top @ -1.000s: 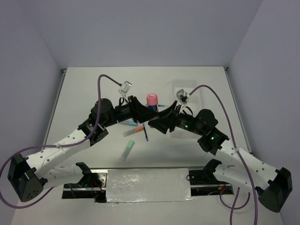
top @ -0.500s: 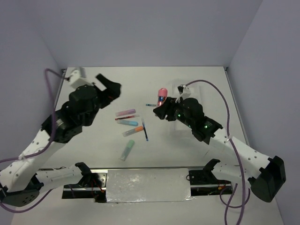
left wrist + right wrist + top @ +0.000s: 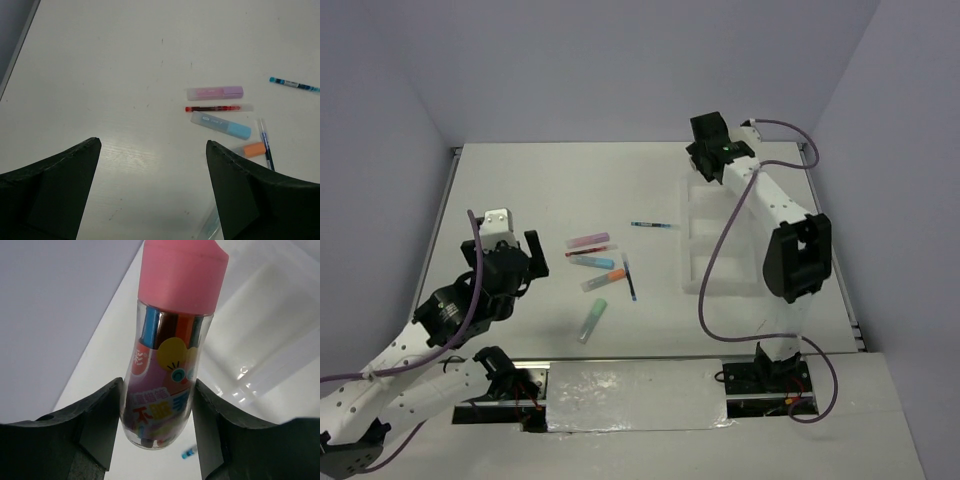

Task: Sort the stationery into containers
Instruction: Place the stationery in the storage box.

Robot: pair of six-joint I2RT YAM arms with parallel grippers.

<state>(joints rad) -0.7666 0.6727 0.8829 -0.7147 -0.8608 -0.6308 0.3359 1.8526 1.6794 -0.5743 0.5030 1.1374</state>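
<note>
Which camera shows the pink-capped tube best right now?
Right wrist: the pink-capped tube fills the frame, clamped in the right hand. Top external shows only that hand, not the tube; left wrist misses it entirely.

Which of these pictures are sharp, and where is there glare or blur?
Top external view: even light, soft shadows, glare on the shiny plate at the near edge. Left wrist view: the pink highlighter is crisp; the left gripper shows as dark, soft-edged shapes. Right wrist view: the pink-capped tube is sharp; the tray behind it is blurred, with small glints.
</note>
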